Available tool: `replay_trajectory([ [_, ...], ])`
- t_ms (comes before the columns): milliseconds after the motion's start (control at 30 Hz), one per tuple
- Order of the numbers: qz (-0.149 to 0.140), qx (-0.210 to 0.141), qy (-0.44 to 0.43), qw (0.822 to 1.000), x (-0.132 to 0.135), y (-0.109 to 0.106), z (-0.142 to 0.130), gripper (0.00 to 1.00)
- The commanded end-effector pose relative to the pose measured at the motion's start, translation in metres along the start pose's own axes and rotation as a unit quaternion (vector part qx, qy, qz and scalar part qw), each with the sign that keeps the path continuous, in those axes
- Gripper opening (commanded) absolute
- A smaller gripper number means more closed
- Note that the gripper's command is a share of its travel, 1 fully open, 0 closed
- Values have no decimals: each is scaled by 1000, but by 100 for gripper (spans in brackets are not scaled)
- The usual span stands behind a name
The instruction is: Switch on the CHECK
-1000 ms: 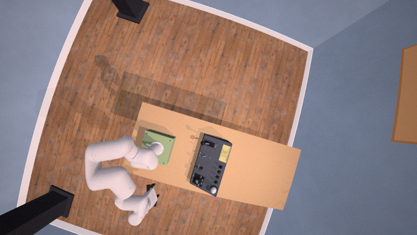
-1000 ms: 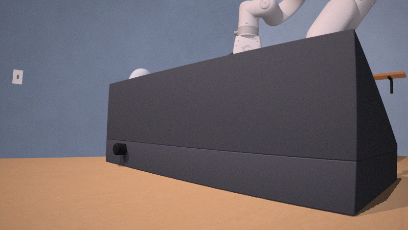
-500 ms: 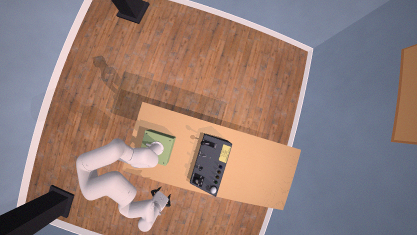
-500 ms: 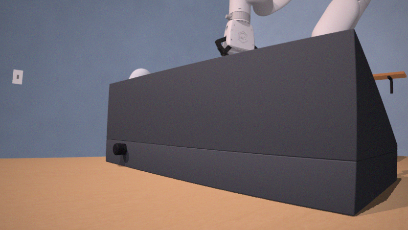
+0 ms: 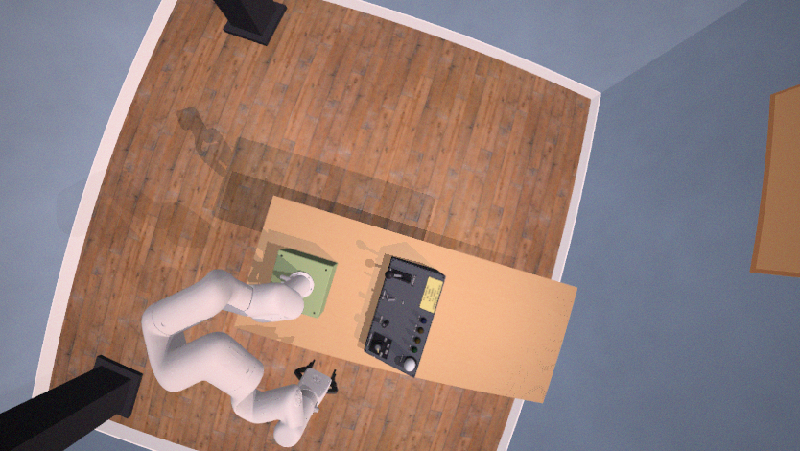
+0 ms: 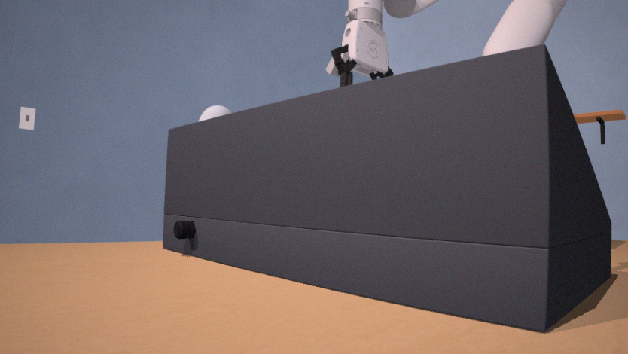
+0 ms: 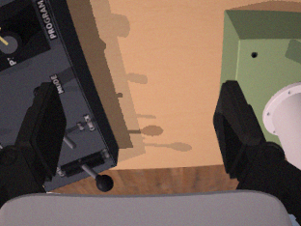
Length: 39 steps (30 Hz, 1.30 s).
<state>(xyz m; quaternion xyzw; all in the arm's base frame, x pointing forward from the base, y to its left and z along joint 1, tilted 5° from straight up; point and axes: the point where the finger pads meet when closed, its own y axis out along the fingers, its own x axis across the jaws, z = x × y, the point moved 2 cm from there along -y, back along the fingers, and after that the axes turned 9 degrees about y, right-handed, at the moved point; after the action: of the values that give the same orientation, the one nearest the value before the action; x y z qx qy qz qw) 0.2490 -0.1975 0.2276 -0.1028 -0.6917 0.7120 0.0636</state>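
The dark grey console (image 5: pixel 403 316) stands on the tan table (image 5: pixel 481 330). Its panel carries a yellow label (image 5: pixel 431 294), a row of round lamps or buttons (image 5: pixel 417 335), a white dome (image 5: pixel 410 365) and a black lever (image 5: pixel 397 275). In the wrist view the console's corner (image 7: pixel 52 78) shows a PROGRAM selector (image 7: pixel 10 42), small toggles (image 7: pixel 87 124) and a ball-tipped lever (image 7: pixel 96 181). I cannot read a CHECK label. My gripper (image 5: pixel 317 376) (image 6: pixel 360 72) is open and empty, above and apart from the console's corner, near the table edge; it also shows in the wrist view (image 7: pixel 138 127) and behind the console.
The arm's green base block (image 5: pixel 305 279) sits on the table left of the console, and shows in the wrist view (image 7: pixel 264 66). The exterior view shows only the console's blank back, with a small black knob (image 6: pixel 183 229) low down. Wooden floor surrounds the table.
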Motion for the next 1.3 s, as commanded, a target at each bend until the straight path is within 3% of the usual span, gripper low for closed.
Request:
replay_trajectory([
  [0,2,-5,-88,996,-20,-7,-19,100],
  [267,2,-5,-88,996,-20,-7,-19,100],
  [333,0,-13,-225,974,-45,-16,-53,100],
  [700,0,-13,-230,973,-45,-16,-53,100],
  [767,-1,-20,-363,932,-67,-23,-92,100],
  [833,-2,-20,-373,927,-67,-23,-92,100],
  [1200,-2,-20,-373,927,-67,-23,-92,100],
  [1267,-4,-25,-498,867,-85,-30,-136,100],
])
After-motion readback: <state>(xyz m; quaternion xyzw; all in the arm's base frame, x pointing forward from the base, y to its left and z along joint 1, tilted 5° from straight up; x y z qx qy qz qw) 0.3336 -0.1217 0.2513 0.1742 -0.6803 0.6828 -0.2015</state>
